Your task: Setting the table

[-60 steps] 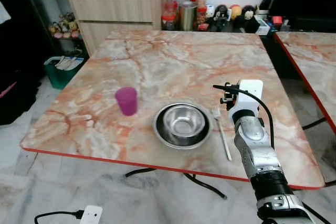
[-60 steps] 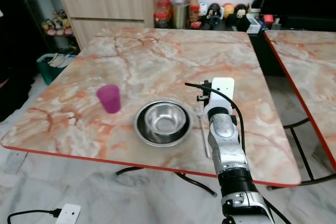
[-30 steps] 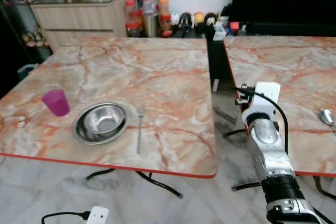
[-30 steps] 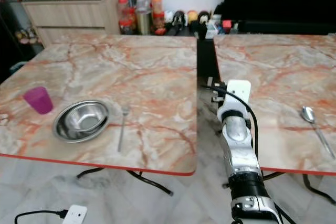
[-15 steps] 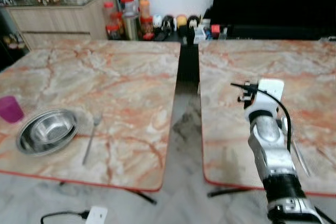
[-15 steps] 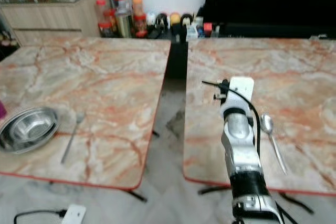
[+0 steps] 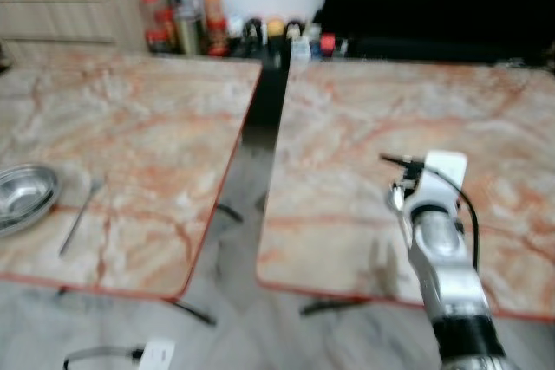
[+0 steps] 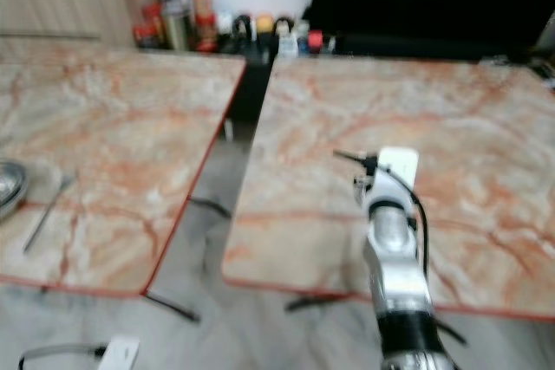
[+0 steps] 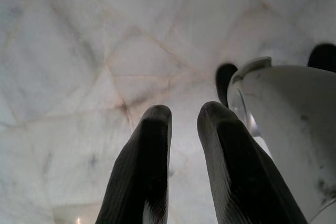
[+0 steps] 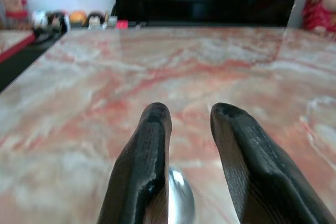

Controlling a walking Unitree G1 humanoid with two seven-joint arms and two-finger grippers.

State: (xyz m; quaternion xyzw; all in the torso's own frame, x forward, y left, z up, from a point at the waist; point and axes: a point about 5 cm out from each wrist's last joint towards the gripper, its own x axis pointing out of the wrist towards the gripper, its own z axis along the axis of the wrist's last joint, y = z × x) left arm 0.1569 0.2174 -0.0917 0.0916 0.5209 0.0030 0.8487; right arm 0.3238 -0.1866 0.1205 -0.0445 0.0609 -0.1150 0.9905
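Right tool (image 10: pixel 186 129), two long black fingers parted with nothing between them, is hanging low over the orange-veined marble table (image 8: pixel 451 119) on the robot's right. Just beneath and between its fingers (image 10: pixel 144 150) a shiny metal spoon (image 10: pixel 176 203) is lying on that table, bowl end showing; the tool is not touching it. In the blurred head views the silver right arm (image 7: pixel 442 249) is reaching out over this table's near edge. Well off to the tool's left, across a dark gap, a second marble table (image 7: pixel 130 127) is carrying a slim metal fork (image 7: pixel 80 214) and, just left of it, a round steel bowl (image 7: pixel 22 198). Left tool (image 9: pixel 181 145) is hanging idle, fingers slightly apart, above pale marble floor tiles (image 9: pixel 79 51).
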